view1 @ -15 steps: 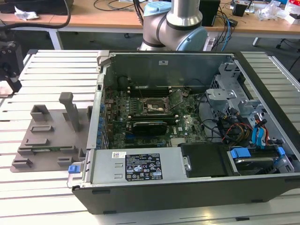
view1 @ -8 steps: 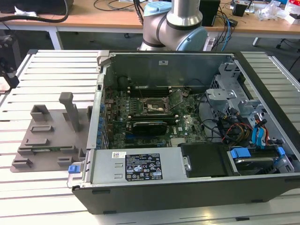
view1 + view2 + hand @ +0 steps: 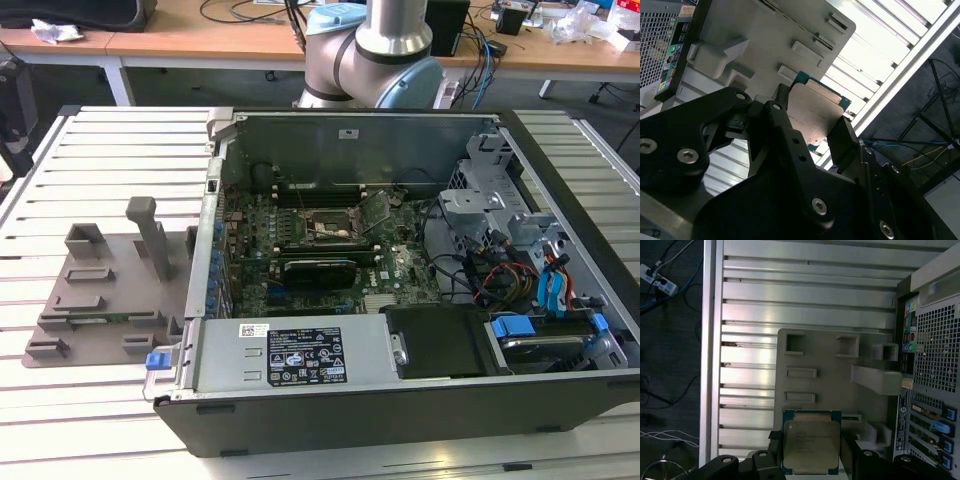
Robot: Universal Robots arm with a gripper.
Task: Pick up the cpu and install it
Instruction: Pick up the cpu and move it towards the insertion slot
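Between the two black fingers (image 3: pixel 842 139) of the claw (image 3: pixel 812 131) sits the cpu (image 3: pixel 816 107), pinched at two opposite edges. Its silvery lid faces the cameras in both wrist views, and a thin green rim shows around it. The claw is closed on the chip, which seems raised off the grey plastic tray (image 3: pixel 830 382) beneath it. That tray lies on the slatted metal table (image 3: pixel 100 150), just beside the open computer case (image 3: pixel 400 400) on the exterior view's left. The dark socket (image 3: pixel 325 230) on the motherboard inside the case is well apart from the tray.

By its look, the cpu is a light, thin, rigid plate, so weight should be no trouble. The polished lid is likely slippery, and the underside with its contacts is probably the fragile part. The bare side edges are therefore the sensible place to hold it, as the fingers do now. Because the edges are so thin, the contact area is small, and a slight tilt or knock could let the chip pivot or slip out. A firm, even squeeze with the chip kept flat looks safest.
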